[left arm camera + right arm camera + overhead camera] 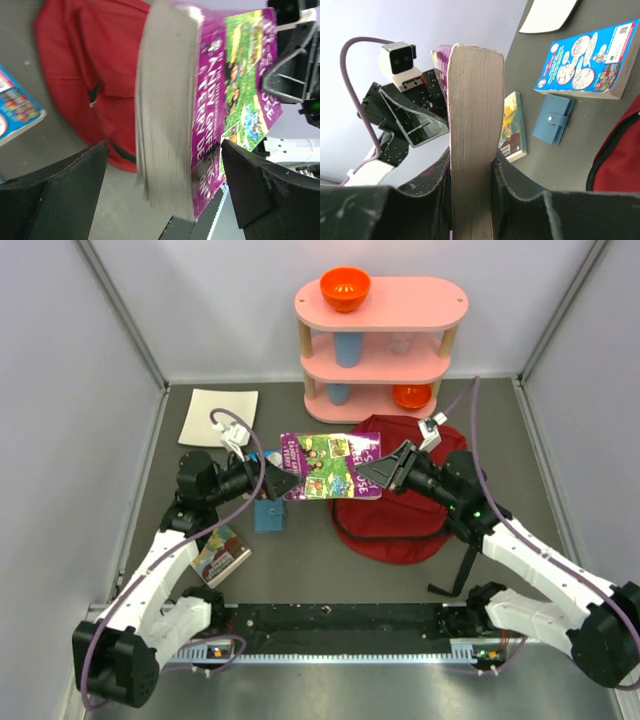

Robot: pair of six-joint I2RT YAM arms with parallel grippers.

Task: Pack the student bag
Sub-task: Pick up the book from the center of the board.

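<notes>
From above, the right gripper (385,472) clamps a purple book (330,466) in mid-air. The backpack (390,525) lies at its five o'clock, with nothing visibly packed.

Left wrist: the left gripper (162,170) gapes wide around the purple book without touching it.

Right wrist: a wallet (552,119) and a blue book (590,60) lie unpacked on the table (560,165).

The student bag (392,532) — a soft, dark-red fabric backpack with black zipper lines — lies slumped flat on the dark table (310,575), right of centre and nearer the far edge. A black strap (458,570) trails from its right side toward the near edge; whether the zipper is open cannot be told.
</notes>
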